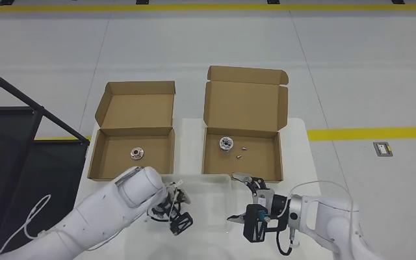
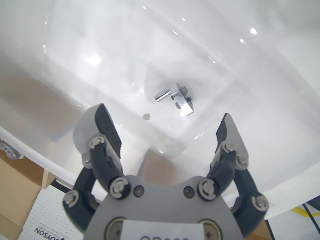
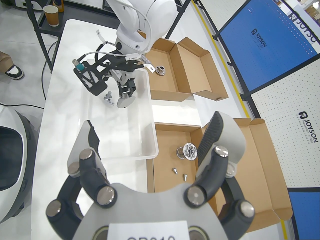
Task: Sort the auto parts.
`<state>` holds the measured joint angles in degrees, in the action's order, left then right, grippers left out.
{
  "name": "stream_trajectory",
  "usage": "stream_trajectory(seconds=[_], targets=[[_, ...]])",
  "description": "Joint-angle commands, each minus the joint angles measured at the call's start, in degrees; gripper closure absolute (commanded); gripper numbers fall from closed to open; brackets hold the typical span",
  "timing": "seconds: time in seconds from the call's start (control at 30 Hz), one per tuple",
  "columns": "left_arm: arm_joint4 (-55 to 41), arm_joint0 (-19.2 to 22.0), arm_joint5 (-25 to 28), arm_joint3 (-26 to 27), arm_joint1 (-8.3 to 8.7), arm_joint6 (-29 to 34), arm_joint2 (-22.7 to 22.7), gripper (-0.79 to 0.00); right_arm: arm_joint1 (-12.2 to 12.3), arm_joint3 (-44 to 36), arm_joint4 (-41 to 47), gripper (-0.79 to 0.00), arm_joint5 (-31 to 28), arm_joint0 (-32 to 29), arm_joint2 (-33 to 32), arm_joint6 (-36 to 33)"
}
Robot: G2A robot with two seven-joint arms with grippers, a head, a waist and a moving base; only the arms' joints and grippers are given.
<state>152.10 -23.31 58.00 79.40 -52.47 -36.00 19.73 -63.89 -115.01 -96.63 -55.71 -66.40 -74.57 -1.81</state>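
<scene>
A shiny metal bracket (image 2: 175, 97) with small bolts lies on the floor of the white tray (image 2: 75, 51). My left gripper (image 2: 163, 116) hangs open just above the bracket, which sits apart from its fingers. The right wrist view shows the same bracket (image 3: 108, 98) beside the left gripper (image 3: 125, 93) in the tray (image 3: 140, 126). My right gripper (image 3: 152, 133) stands open and holds nothing, over the tray's end nearest the right-hand box. From above, the left gripper (image 1: 177, 207) and right gripper (image 1: 239, 198) flank the tray (image 1: 208, 177).
Two open cardboard boxes stand behind the tray. The left box (image 1: 104, 162) holds a flange (image 1: 136, 153). In the right box (image 1: 276, 162) lie a round hub (image 1: 225, 142) and small screws (image 1: 240, 155). A tiny chip (image 2: 146, 116) lies near the bracket.
</scene>
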Motion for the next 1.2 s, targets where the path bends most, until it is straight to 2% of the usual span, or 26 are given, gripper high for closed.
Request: stream_trajectory(seconds=[0.0, 0.23, 0.43, 0.7, 0.77, 0.97, 1.17], targets=[[-3.8, -0.5, 0.0, -1.4, -0.44, 3.0, 0.3, -0.785, 0.0, 0.0, 0.0, -0.785, 0.0, 0.0, 0.0, 0.0], [-15.4, -0.2, 0.0, -3.6, -1.72, 12.9, -1.6, -0.785, 0.0, 0.0, 0.0, -0.785, 0.0, 0.0, 0.0, 0.0], [-28.5, 1.1, 0.0, -5.1, -2.01, 21.6, -4.0, -0.785, 0.0, 0.0, 0.0, -0.785, 0.0, 0.0, 0.0, 0.0], [-29.2, 1.3, 0.0, -5.1, -2.0, 22.0, -4.3, -0.785, 0.0, 0.0, 0.0, -0.785, 0.0, 0.0, 0.0, 0.0], [-29.6, 0.1, -0.8, -5.7, -1.95, 24.2, -3.7, -0.785, 0.0, 0.0, 0.0, -0.785, 0.0, 0.0, 0.0, 0.0], [-33.7, -3.4, 0.0, -2.4, -1.58, 34.3, 0.4, -0.785, 0.0, 0.0, 0.0, -0.785, 0.0, 0.0, 0.0, 0.0], [-39.6, -5.7, 0.0, 1.1, -0.22, 42.2, 3.6, -0.785, 0.0, 0.0, 0.0, -0.785, 0.0, 0.0, 0.0, 0.0]])
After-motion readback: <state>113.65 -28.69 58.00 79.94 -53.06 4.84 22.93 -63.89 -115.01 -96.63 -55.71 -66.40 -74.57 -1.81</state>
